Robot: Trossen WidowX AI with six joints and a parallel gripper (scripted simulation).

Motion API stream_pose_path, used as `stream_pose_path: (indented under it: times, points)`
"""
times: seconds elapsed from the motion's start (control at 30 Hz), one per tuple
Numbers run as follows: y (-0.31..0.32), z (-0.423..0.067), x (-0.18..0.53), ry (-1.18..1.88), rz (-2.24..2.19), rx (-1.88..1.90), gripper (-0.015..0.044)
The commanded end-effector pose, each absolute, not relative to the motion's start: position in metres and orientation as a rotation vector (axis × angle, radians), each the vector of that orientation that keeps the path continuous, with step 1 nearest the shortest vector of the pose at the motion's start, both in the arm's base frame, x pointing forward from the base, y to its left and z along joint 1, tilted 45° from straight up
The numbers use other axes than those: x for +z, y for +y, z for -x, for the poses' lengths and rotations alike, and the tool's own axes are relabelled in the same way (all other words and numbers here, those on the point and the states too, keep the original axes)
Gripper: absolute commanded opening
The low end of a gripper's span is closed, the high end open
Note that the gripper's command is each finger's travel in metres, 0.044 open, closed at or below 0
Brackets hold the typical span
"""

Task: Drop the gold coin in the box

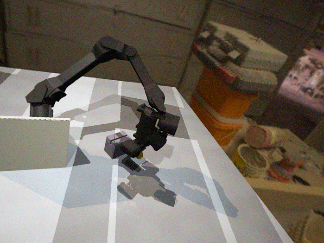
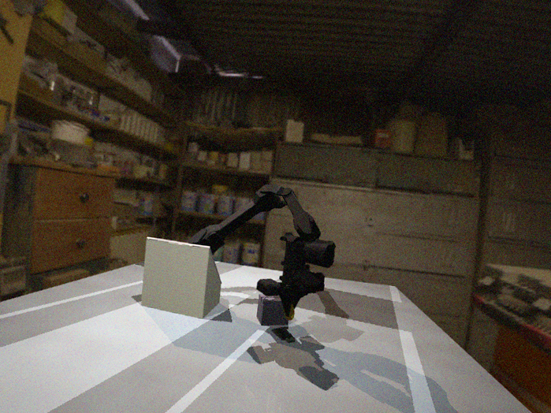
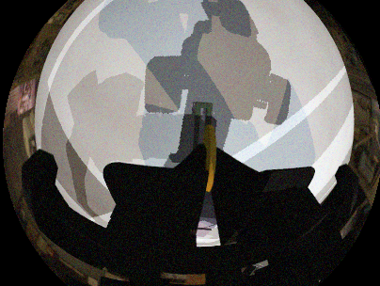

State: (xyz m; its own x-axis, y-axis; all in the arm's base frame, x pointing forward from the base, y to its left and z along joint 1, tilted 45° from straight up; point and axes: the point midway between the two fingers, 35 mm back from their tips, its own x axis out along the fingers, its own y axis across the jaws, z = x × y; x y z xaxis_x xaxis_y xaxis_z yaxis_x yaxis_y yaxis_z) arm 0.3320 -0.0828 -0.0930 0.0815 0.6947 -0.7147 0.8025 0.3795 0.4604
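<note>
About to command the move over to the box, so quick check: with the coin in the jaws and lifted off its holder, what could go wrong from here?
1. The gripper pinches the thin coin by its faces near one edge; it could twist or slip in transit.
2. The box sits right beside the gripper, so a low sideways move might knock it.
3. The slot is narrow; a slightly tilted coin would likely catch on the lid.

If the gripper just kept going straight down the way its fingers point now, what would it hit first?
Most likely the dark-green holder. The gripper, shut on the gold coin, points down with the holder just under it in the wrist view, so the coin's lower edge would probably meet it first. The grey box sits beside that line, though depth is unclear.
</note>
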Motion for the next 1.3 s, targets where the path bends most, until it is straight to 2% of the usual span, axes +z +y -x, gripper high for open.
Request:
stream_pose_path:
  times: [0.0, 0.57, 1.27]
  points:
    - [-0.089, -0.331, -0.086, 1.647, -1.342, -0.135, 0.0]
    - [-0.112, -0.326, -0.06, 1.645, -1.325, -0.114, 0.0]
    - [-0.109, -0.329, -0.056, 1.476, -0.765, 0.445, 0.0]
